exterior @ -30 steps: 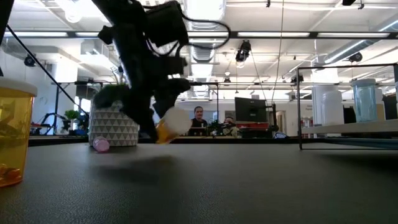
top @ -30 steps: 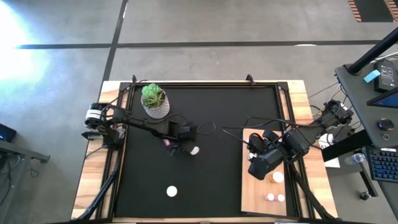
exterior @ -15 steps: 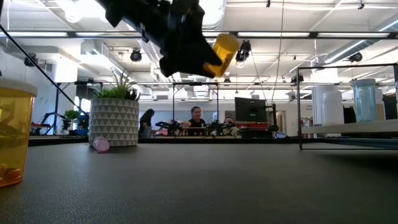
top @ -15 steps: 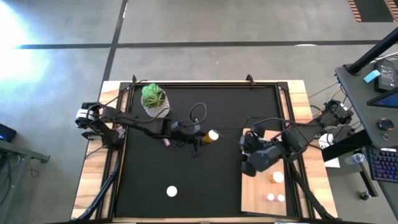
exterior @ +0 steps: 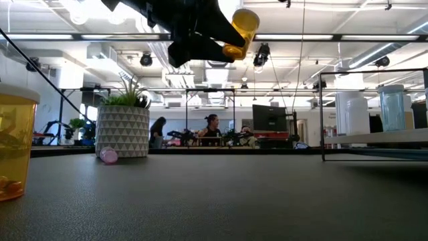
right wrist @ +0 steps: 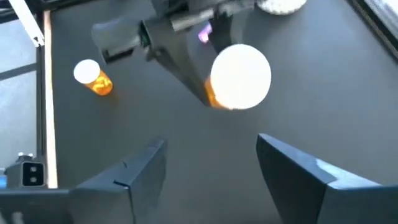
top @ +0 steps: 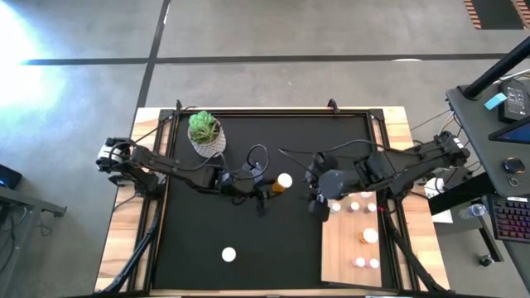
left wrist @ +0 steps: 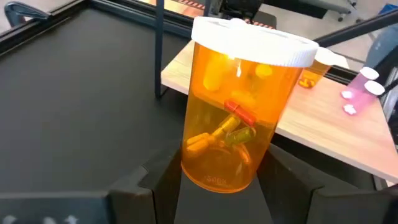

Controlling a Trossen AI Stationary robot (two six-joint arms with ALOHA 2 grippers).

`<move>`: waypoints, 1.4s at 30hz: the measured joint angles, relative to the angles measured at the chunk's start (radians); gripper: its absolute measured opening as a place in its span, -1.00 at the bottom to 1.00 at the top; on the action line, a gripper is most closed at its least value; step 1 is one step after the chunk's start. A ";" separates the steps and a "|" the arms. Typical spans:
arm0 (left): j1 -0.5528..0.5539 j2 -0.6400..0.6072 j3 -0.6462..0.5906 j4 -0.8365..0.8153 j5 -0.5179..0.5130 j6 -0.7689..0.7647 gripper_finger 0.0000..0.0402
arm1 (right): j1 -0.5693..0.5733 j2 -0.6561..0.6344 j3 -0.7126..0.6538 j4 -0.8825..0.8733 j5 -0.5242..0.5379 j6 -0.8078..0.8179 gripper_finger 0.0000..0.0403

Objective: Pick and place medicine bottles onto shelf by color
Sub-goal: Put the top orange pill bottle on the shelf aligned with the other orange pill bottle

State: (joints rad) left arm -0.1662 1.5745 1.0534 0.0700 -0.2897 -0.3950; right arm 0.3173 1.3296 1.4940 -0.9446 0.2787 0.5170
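Low view shows an amber bottle (exterior: 12, 144) standing closest to the lens on the black mat (exterior: 267, 201), well short of the potted plant (exterior: 124, 127), with a small pink bottle (exterior: 108, 156) lying just beside the plant's pot. Above the mat, nearer the middle than the plant, the left gripper (top: 263, 185) holds a second amber bottle, the held bottle (top: 281, 181), lifted clear of the surface.

In the left wrist view the fingers (left wrist: 161, 186) clamp the held bottle's (left wrist: 239, 112) lower body, white cap away from the wrist, capsules visible inside; faint embossed marks near its base cannot be read.

From the plant, the shelf (top: 344, 265) lies across the mat on the far side. The right gripper (top: 315, 199) hangs between the held bottle and the shelf's near corner, its fingers (right wrist: 134, 177) spread with nothing between them, facing the bottle's cap end-on in its wrist view. So the bottle's long axis runs toward the right gripper, which looks set for a handover; the right arm is the nearer to the shelf, where several small bottles (top: 362, 201) already stand.

No brand or label text is legible anywhere.
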 joint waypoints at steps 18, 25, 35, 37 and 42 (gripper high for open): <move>-0.038 0.001 0.032 -0.002 -0.085 0.068 -0.17 | -0.097 0.096 0.000 0.131 -0.077 -0.125 0.50; -0.045 0.001 0.032 -0.002 -0.084 0.070 -0.17 | -0.103 0.113 0.000 0.161 -0.068 -0.125 0.44; -0.047 0.001 0.032 0.000 -0.080 0.071 -0.17 | -0.103 0.113 0.000 0.180 -0.064 -0.118 0.08; -0.047 0.001 0.032 0.000 -0.079 0.071 -0.17 | -0.103 0.113 0.000 0.180 -0.064 -0.118 0.00; -0.046 0.001 0.032 0.000 -0.079 0.067 -0.17 | -0.103 0.113 0.000 0.180 -0.066 -0.117 -0.05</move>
State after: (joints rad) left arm -0.2127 1.5757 1.0855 0.0700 -0.3683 -0.3275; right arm 0.2142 1.4422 1.4940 -0.7643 0.2131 0.3996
